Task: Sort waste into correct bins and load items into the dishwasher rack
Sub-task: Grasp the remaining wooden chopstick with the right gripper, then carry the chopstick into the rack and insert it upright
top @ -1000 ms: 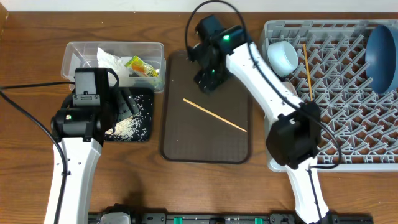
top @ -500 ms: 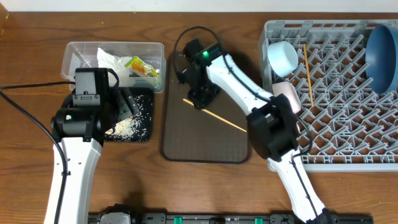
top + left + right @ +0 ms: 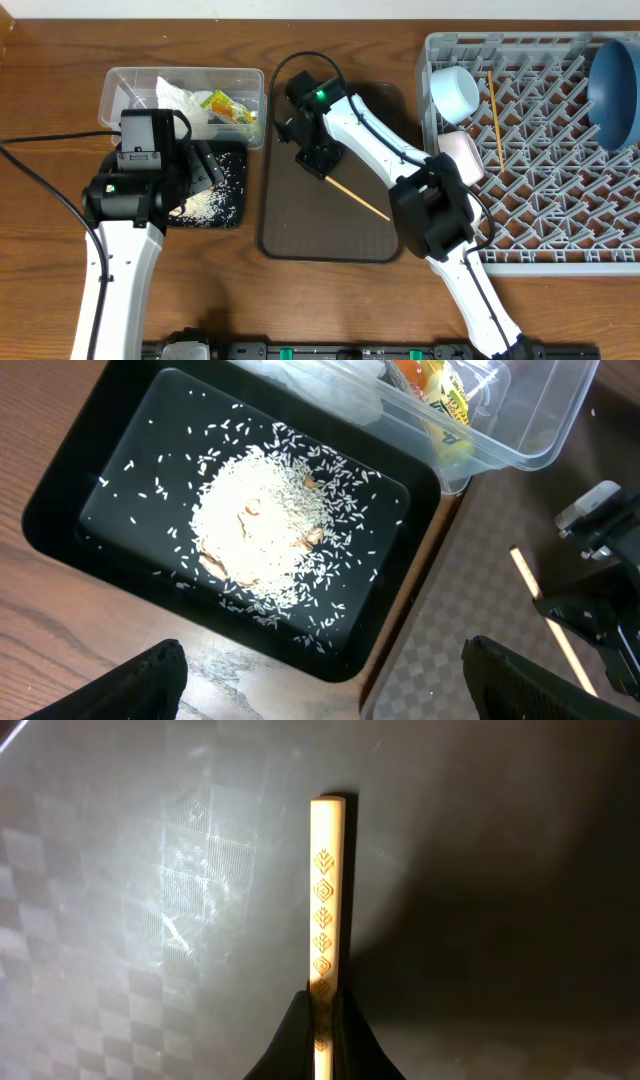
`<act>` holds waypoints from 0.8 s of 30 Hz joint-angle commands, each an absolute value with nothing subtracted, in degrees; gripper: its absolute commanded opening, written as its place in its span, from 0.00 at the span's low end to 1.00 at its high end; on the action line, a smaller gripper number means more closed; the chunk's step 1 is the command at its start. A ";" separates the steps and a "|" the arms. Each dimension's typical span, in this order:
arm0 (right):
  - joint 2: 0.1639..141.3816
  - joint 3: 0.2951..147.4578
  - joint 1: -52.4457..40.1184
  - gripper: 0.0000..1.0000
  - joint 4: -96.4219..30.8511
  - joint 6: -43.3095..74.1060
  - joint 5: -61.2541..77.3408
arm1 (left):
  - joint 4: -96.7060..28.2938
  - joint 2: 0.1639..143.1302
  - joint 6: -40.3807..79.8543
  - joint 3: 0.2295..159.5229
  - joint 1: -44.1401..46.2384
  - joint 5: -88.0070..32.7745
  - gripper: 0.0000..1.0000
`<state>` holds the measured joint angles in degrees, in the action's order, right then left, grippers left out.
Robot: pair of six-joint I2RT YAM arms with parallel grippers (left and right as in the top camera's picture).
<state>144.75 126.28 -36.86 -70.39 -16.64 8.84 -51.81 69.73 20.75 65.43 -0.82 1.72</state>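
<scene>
A wooden chopstick (image 3: 360,198) lies slanted on the dark brown serving tray (image 3: 300,230). My right gripper (image 3: 318,160) is down on its upper-left end. The right wrist view shows the jaws of that gripper (image 3: 325,1005) shut on the patterned chopstick (image 3: 328,890). My left gripper (image 3: 322,650) hangs open over the near edge of the black tray (image 3: 60,490), which holds a heap of rice (image 3: 250,530). The clear tub (image 3: 130,85) holds white tissue (image 3: 175,98) and the snack wrapper (image 3: 228,108). The grey rack (image 3: 540,200) holds a white bowl (image 3: 455,88), a second chopstick (image 3: 494,115) and the dark blue dish (image 3: 612,90).
The right arm stretches from the table's front across the rack's left edge to the serving tray. The left arm stands over the black tray beside the tub. A black cable runs across the table at far left.
My right gripper moved left and down onto the chopstick's end and its jaws closed on it. The left arm and gripper have not moved.
</scene>
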 commanded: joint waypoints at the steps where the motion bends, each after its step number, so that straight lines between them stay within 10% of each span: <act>1: 147.30 124.07 -37.15 0.01 -69.12 -14.98 4.51 | -51.83 69.93 20.40 66.67 -1.06 2.22 0.91; 24: 124.70 131.68 -11.77 0.01 -73.60 -1.13 5.34 | -51.83 69.93 20.40 66.67 -1.06 2.22 0.91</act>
<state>124.79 131.57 -16.86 -72.71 -7.55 6.13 -51.83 69.73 20.75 65.43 -0.82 1.72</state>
